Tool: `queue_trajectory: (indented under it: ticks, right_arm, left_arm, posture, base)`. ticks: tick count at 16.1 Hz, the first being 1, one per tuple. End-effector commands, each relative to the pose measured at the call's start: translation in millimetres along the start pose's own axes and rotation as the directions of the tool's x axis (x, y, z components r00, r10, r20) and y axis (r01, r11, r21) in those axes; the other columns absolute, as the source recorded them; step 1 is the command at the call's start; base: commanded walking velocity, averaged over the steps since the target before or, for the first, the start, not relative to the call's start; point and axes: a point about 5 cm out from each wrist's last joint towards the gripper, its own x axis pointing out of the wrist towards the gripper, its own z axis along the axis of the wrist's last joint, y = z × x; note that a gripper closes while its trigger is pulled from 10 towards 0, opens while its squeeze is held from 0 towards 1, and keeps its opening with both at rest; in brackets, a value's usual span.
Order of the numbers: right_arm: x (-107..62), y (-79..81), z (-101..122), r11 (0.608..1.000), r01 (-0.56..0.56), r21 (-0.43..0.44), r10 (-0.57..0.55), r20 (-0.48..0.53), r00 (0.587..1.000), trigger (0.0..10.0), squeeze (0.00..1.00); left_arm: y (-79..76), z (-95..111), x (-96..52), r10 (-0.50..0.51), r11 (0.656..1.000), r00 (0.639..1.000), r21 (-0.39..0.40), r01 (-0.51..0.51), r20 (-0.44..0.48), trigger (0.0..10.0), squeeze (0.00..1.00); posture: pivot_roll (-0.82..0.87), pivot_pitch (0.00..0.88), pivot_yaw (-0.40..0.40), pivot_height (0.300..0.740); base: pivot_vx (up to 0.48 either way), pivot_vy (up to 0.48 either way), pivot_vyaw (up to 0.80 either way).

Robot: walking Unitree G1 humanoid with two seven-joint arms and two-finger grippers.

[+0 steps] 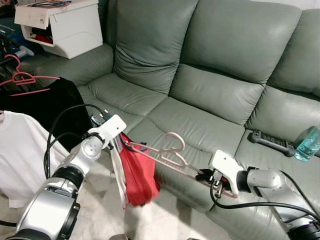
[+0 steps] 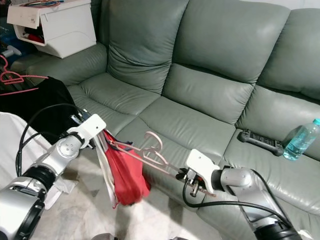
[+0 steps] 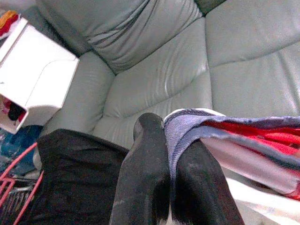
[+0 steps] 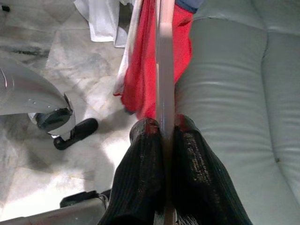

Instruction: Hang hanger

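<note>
Grey leather sofa [image 1: 210,90], right hand [image 1: 206,176] clamping pink hanger [image 1: 167,152], left hand [image 1: 119,142] pinching red garment [image 1: 137,172].

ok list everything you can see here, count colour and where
sofa: one, grey-green leather, across the back of the scene
pink hanger: one, pale pink, held in the air in front of the sofa between both grippers
red garment: one, red with white and blue trim, hanging from the hanger's left end
storage box: one, white, on the sofa's left armrest
water bottle: one, clear blue-tinted, on the right seat
remote: one, black, on the right seat beside the bottle
black garment: one, at left
white shirt: one, at lower left
red hanger: one, at far left
left gripper: shut on the garment's collar
right gripper: shut on the hanger's bar
</note>
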Motion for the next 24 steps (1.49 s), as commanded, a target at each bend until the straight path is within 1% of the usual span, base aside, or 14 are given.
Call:
queue_trajectory:
  ticks: [1, 3, 7, 8, 11, 13, 15, 16, 18, 19, 20, 21, 22, 24]
  right_arm:
    - [1.6, -4.6, 3.7, 1.0, 0.011, -0.007, -0.011, 0.01, 1.0, 10.0, 0.0]
    - [3.7, -11.2, 3.2, 0.999, 0.05, 0.01, -0.05, 0.016, 0.999, 10.0, 0.0]
    - [7.7, -30.3, -1.3, 0.976, 0.172, 0.136, -0.18, 0.046, 0.983, 10.0, 0.0]
    - [9.4, -34.0, -3.1, 0.964, 0.189, 0.187, -0.202, 0.053, 0.978, 10.0, 0.0]
    - [14.0, -43.8, -8.2, 0.924, 0.253, 0.286, -0.277, 0.048, 0.96, 10.0, 0.0]
    - [16.5, -50.5, -10.4, 0.879, 0.292, 0.376, -0.33, 0.041, 0.943, 10.0, 0.0]
    - [19.5, -50.6, -13.1, 0.872, 0.286, 0.398, -0.327, 0.037, 0.944, 10.0, 0.0]
    - [21.8, -50.0, -14.2, 0.849, 0.272, 0.452, -0.327, 0.046, 0.944, 10.0, 0.0]
    - [32.9, -53.4, -8.7, 0.724, 0.241, 0.647, -0.379, 0.081, 0.922, 10.0, 0.0]
    - [35.3, -55.9, -6.3, 0.68, 0.235, 0.695, -0.403, 0.086, 0.911, 10.0, 0.0]
    - [37.7, -64.4, 0.5, 0.581, 0.222, 0.783, -0.462, 0.093, 0.882, 10.0, 0.0]
    - [38.2, -66.4, 2.7, 0.557, 0.213, 0.802, -0.473, 0.096, 0.876, 10.0, 0.0]
    - [40.0, -67.8, 9.2, 0.555, 0.182, 0.812, -0.47, 0.126, 0.873, 10.0, 0.0]
    - [39.8, -74.0, 16.6, 0.494, 0.152, 0.856, -0.504, 0.139, 0.852, 10.0, 0.0]
  left_arm:
    - [1.4, 11.0, 1.8, -0.009, 1.0, 0.998, 0.006, 0.009, 0.055, 10.0, 0.0]
    - [-2.6, 17.3, 1.4, -0.047, 0.999, 0.995, 0.004, 0.047, 0.091, 10.0, 0.0]
    - [-11.0, 35.0, -6.1, -0.132, 0.991, 0.969, 0.039, 0.127, 0.209, 10.0, 0.0]
    - [-13.0, 44.9, -9.6, -0.148, 0.989, 0.951, 0.035, 0.144, 0.27, 10.0, 0.0]
    - [-19.1, 63.5, -17.2, -0.191, 0.982, 0.917, 0.06, 0.182, 0.351, 10.0, 0.0]
    - [-19.6, 71.2, -19.0, -0.174, 0.985, 0.914, 0.062, 0.163, 0.365, 10.0, 0.0]
    - [-17.2, 76.0, -20.4, -0.159, 0.987, 0.913, 0.045, 0.153, 0.375, 10.0, 0.0]
    - [-17.7, 84.5, -23.5, -0.164, 0.986, 0.893, 0.037, 0.164, 0.419, 10.0, 0.0]
    - [-27.6, 120.7, -39.2, -0.184, 0.973, 0.781, -0.001, 0.231, 0.596, 10.0, 0.0]
    - [-33.0, 128.2, -44.2, -0.209, 0.964, 0.747, 0.008, 0.264, 0.631, 10.0, 0.0]
    - [-43.6, 141.7, -52.8, -0.231, 0.955, 0.689, 0.023, 0.297, 0.687, 10.0, 0.0]
    - [-46.1, 145.0, -54.4, -0.226, 0.955, 0.679, 0.022, 0.295, 0.698, 10.0, 0.0]
    - [-55.0, 146.9, -58.3, -0.272, 0.939, 0.655, 0.045, 0.341, 0.705, 10.0, 0.0]
    - [-67.1, 148.4, -65.2, -0.34, 0.911, 0.612, 0.09, 0.402, 0.714, 10.0, 0.0]
  posture:
    - [-0.08, 0.0, 0.036, 0.74]
    - [-0.08, 0.0, 0.032, 0.74]
    - [-0.07, 0.0, 0.025, 0.74]
    - [-0.07, 0.0, 0.022, 0.74]
    - [-0.06, 0.0, 0.018, 0.74]
    - [-0.06, 0.0, 0.018, 0.74]
    - [-0.06, 0.0, 0.016, 0.74]
    - [-0.06, 0.0, 0.016, 0.74]
    - [-0.06, 0.0, 0.017, 0.74]
    - [-0.06, 0.0, 0.018, 0.74]
    - [-0.06, 0.0, 0.019, 0.74]
    - [-0.06, 0.0, 0.019, 0.74]
    - [-0.05, 0.0, 0.021, 0.74]
    - [-0.05, 0.0, 0.02, 0.74]
  base:
    - [0.0, 0.0, 0.0]
    - [0.0, 0.0, 0.0]
    - [0.0, 0.0, 0.0]
    - [0.0, 0.0, 0.0]
    - [0.0, 0.0, 0.0]
    - [0.0, 0.0, 0.0]
    - [0.0, 0.0, 0.0]
    - [0.0, 0.0, 0.0]
    - [0.0, 0.0, 0.0]
    - [0.0, 0.0, 0.0]
    - [0.0, 0.0, 0.0]
    - [0.0, 0.0, 0.0]
    - [0.0, 0.0, 0.0]
    - [0.0, 0.0, 0.0]
